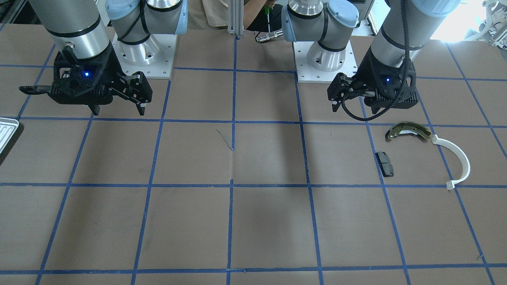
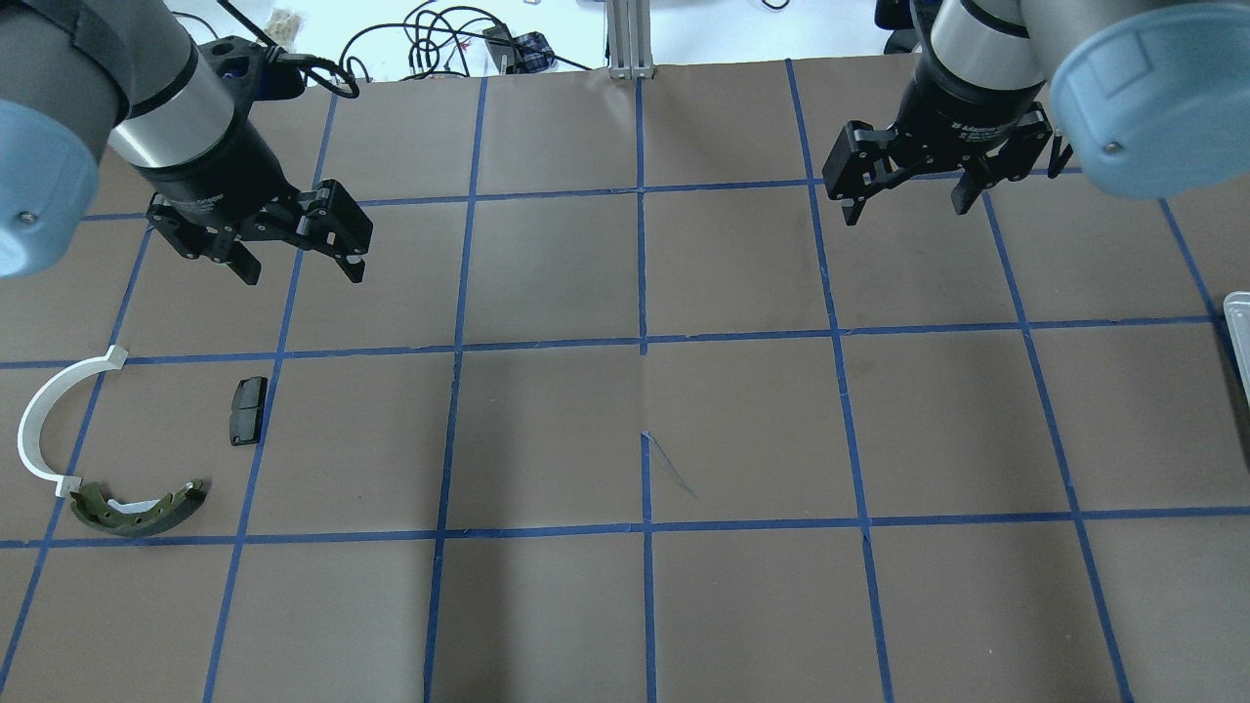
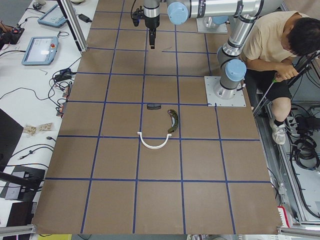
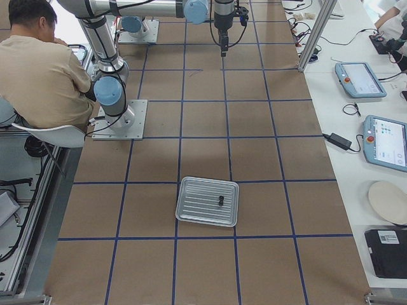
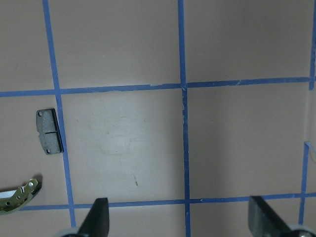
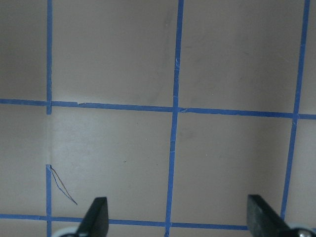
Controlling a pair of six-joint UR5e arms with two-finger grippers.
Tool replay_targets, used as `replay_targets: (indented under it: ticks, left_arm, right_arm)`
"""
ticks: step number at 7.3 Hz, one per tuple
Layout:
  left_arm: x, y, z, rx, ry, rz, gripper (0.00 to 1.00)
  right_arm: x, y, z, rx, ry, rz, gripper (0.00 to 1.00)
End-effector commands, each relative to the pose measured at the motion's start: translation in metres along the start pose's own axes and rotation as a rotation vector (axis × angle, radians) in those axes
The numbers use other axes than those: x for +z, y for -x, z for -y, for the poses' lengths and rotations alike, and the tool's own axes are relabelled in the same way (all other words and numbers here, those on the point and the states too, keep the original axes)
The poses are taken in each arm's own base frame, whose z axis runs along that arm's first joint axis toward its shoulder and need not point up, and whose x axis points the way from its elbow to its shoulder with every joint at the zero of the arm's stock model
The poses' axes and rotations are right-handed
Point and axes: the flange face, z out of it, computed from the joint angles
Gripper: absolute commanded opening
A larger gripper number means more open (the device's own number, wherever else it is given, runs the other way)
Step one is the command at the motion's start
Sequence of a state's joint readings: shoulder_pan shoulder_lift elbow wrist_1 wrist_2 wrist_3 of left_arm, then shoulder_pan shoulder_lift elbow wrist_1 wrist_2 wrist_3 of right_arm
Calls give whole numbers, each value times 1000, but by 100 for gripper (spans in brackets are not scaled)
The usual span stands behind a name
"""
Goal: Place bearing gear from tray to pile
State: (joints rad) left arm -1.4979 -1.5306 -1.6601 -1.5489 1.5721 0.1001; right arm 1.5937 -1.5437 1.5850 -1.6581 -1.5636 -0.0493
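Note:
The tray (image 4: 191, 213) lies flat in the exterior right view, with a small dark bearing gear (image 4: 220, 201) on its ribbed bottom. Only the tray's corner shows in the overhead view (image 2: 1238, 327) and the front view (image 1: 7, 130). The pile is a brake shoe (image 2: 137, 508), a white half-ring (image 2: 44, 420) and a dark pad (image 2: 247, 410). My left gripper (image 2: 298, 268) is open and empty, above the table beyond the pad. My right gripper (image 2: 908, 205) is open and empty, well away from the tray. The left wrist view shows the pad (image 5: 49, 138) and the brake shoe's end (image 5: 17, 195).
Brown table paper with a blue tape grid (image 2: 643, 342). The two arm bases (image 1: 324, 59) stand at the robot side. A seated person (image 4: 41, 70) is behind the bases. Tablets and cables (image 4: 385, 140) lie on the side benches.

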Motion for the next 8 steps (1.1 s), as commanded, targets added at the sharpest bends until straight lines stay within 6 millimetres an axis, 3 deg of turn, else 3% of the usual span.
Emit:
replay_targets:
  ticks: [1,2,3,4,6,7,8]
  left_arm:
    - [-2,0,-9,-3,-7,1,100]
    - [2,4,-5,0,-4,0,100]
    - [8,5,0,-15,3,-7,100]
    - [6,5,-1,-3,-2,-6,100]
    - [8,7,2,-4,-6,-6,100]
    - [8,6,2,-9,-9,-5,100]
    - [9,7,2,-7,-8,-4,100]
  right_arm:
    - [-12,-9,6,16,-31,3,100]
    - [-13,-39,13,82,-27,-4,100]
    - [-8,-82,19,78,-18,-7,100]
    - [3,-123,25,-34,-3,-11,100]
    - [32,-225,27,-123,42,11,100]
    - [52,-260,29,-232,69,32,100]
    - [72,-288,34,-228,91,21,100]
